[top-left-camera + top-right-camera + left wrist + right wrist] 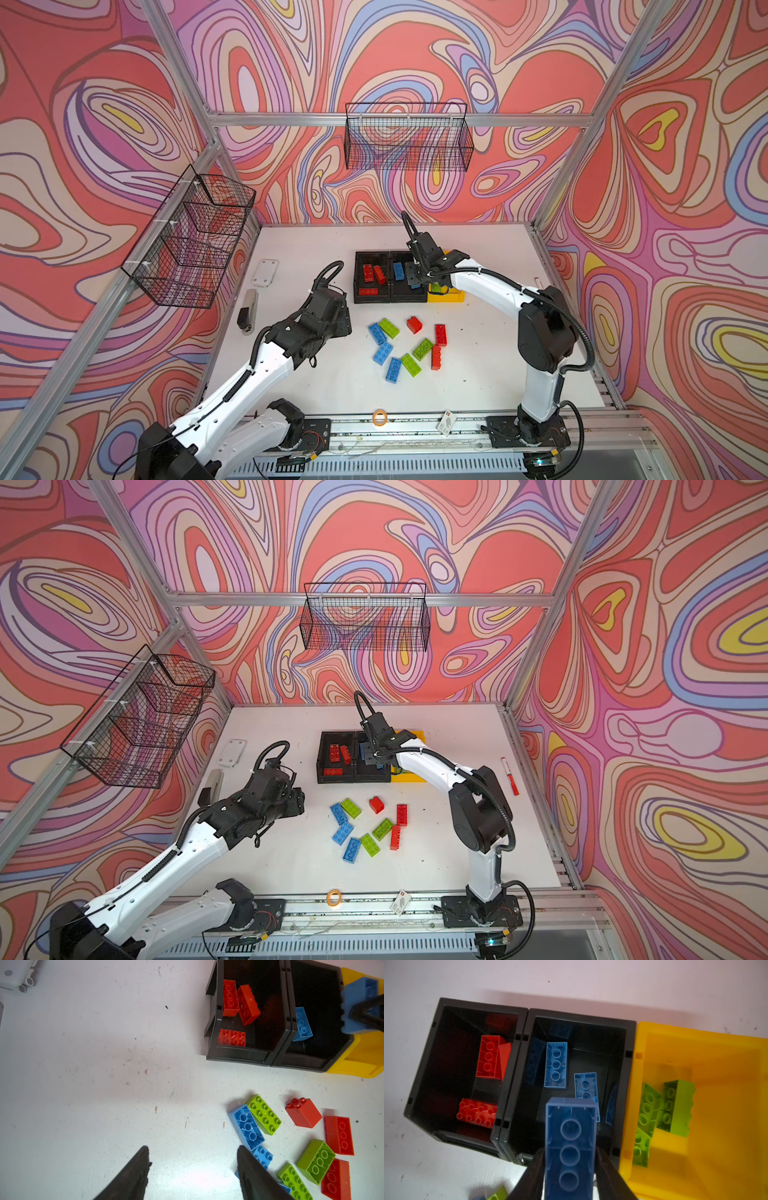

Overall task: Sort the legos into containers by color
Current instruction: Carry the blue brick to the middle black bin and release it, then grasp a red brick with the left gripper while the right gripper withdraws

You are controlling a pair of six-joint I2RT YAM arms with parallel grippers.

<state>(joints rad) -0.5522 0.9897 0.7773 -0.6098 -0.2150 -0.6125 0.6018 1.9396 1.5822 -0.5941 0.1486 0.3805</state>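
Three containers stand side by side at the back. The left black bin [423, 1076] holds red legos [489, 1057], the middle black bin [581, 1017] holds blue legos [556, 1065], and the yellow bin [720, 1147] holds lime green legos [677, 1105]. My right gripper [570, 1150] hangs over the middle black bin, its fingers against the sides of a blue lego [570, 1126], which also shows in a top view [415, 284]. Several loose red, blue and green legos [409, 347] lie mid-table. My left gripper [192, 1148] is open and empty over bare table, left of a blue lego [246, 1126].
Two black wire baskets hang on the left wall [191, 241] and the back wall [409, 137]. A white plate [265, 272] and a grey tool [248, 309] lie at the table's left. A red marker [510, 776] lies at the right. A tape ring [379, 417] and a card [445, 422] rest on the front rail.
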